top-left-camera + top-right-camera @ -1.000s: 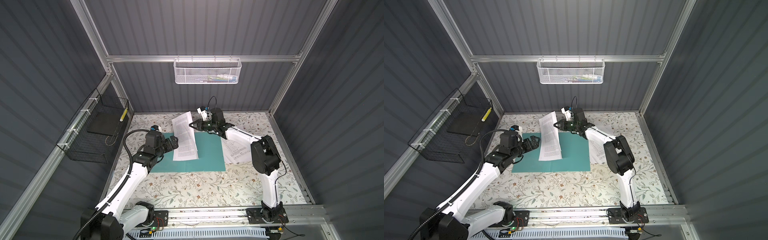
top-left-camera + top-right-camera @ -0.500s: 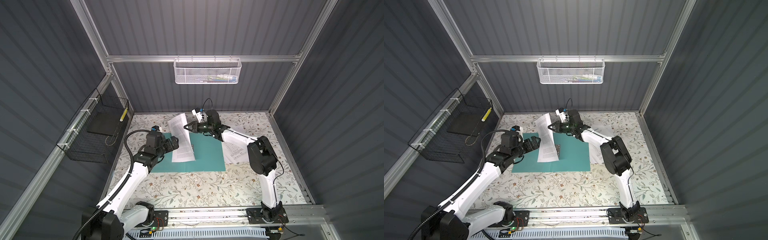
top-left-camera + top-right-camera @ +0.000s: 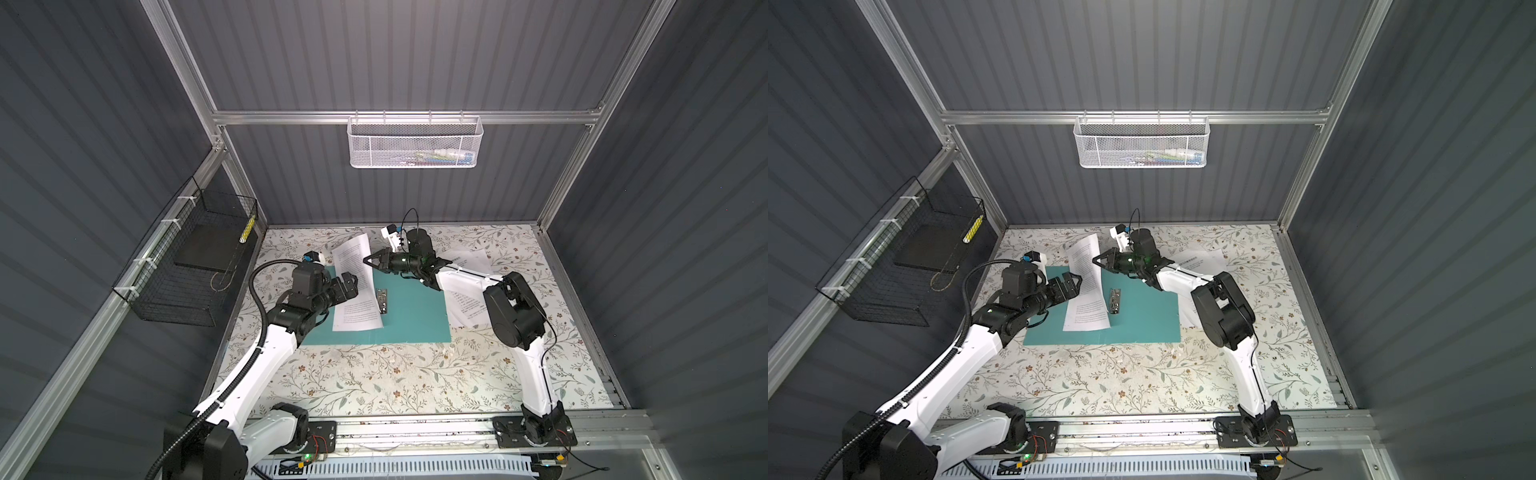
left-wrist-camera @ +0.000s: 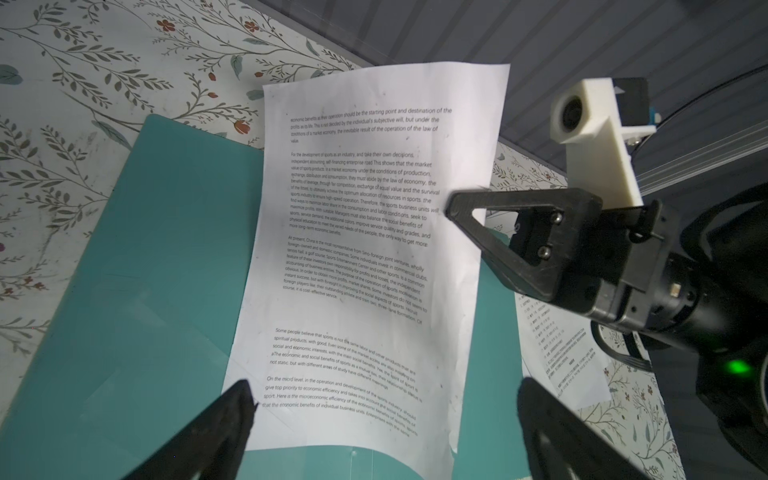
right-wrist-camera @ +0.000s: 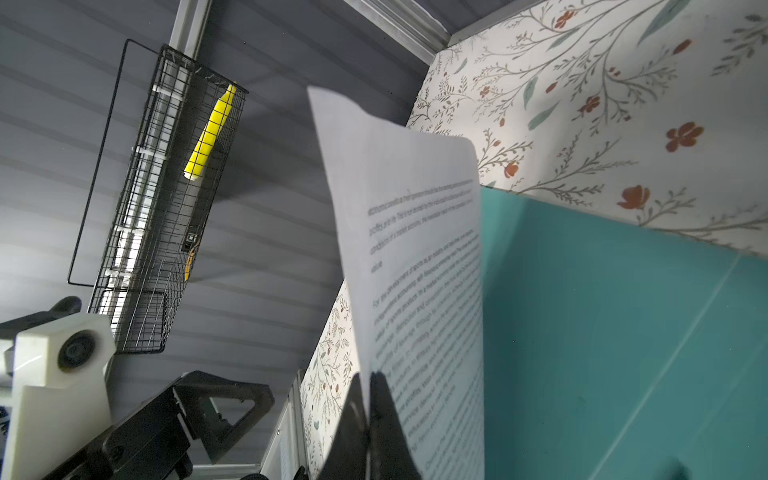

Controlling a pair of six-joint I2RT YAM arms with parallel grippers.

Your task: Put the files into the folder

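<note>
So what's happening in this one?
The right gripper is pinching one edge of a printed sheet, whose far part is lifted while its near end lies on the open teal folder, beside the metal clip. The left gripper is open at the sheet's other edge. On the table, another sheet lies beside the folder.

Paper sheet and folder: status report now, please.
Right gripper shut on sheet edge, left gripper open beside it. Sheet's near end rests on folder, far end lifted. Clip beside sheet, uncovered.
</note>
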